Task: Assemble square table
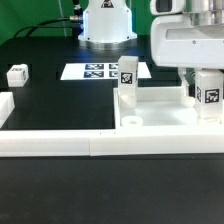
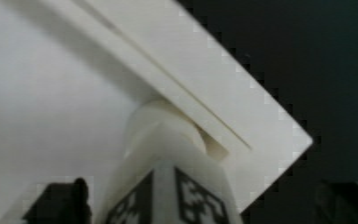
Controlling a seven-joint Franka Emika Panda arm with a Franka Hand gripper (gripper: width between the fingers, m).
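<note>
Located the square tabletop (image 1: pixel 160 114) on the bench (image 1: pixel 60 110), lower right of the exterior frame, just behind the long border bars (image 1: pixel 60 146). Found three legs upright on it: the corner leg (image 1: pixel 208 94) at the right edge of that frame, directly under the arm, a second leg (image 1: pixel 128 82) near the slab's edge toward frame centre, and a third at the back right, mostly hidden behind a finger. Noted a loose leg (image 1: pixel 17 74) at the far left of the frame, well apart from the slab, and the marker board (image 1: pixel 100 72) at upper centre.

Found the fingers (image 2: pixel 59 202) spread wide and straddling the corner leg, with a strip of tabletop showing between the nearer finger and the leg in the wrist view. Nothing gripped. Could not tell from either view how deep the leg sat in its hole.

Judged the step in hand to be re-grasping the standing leg. Advised for that move:

- Lowered straight down, with no sideways drift, until the fingers closed on the leg.
- Left the spread unchanged until the grasp; judged that a finger brushing the tagged face could tilt or unseat the leg.
- Avoided wrist rotation while the tips flanked the leg.

Considered the loose leg a likely next pick. Advised a route high over the second leg rather than past it.
</note>
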